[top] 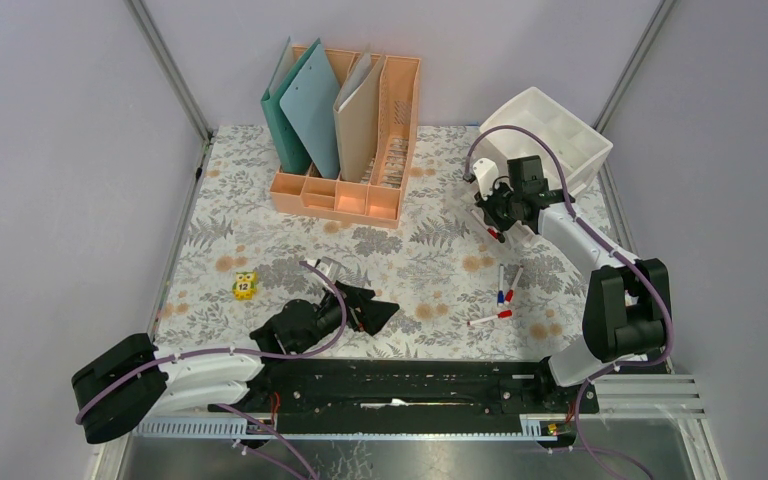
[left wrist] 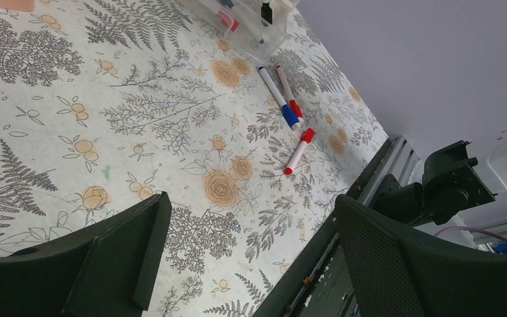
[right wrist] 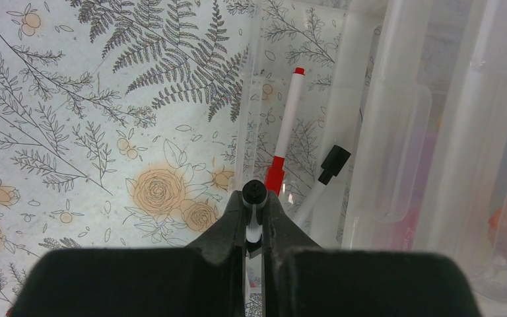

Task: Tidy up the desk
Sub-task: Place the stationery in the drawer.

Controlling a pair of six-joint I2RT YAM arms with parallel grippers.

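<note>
right hand (right wrist: 254, 218): clamped on black-capped marker (right wrist: 254, 193), over clear tray (right wrist: 253, 79)
done: red marker (right wrist: 287, 125) and black marker (right wrist: 330, 168) in the tray, just past its fingertips
left hand (left wrist: 247, 257): spread wide, empty
table (top: 430, 260): under both hands
left to do, likely: three loose markers (left wrist: 299, 150) ahead of left hand; yellow owl (top: 245, 286) on its left

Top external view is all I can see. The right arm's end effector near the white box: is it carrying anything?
Observer: Yes. In the right wrist view, the right end effector is shut on a black-ended marker.
Operator: What's under it?
Observer: A clear tray, with a red-capped marker and a black-capped marker lying inside.
Operator: And the left arm?
Observer: In the left wrist view, the left end effector is wide open and empty, above the desk.
</note>
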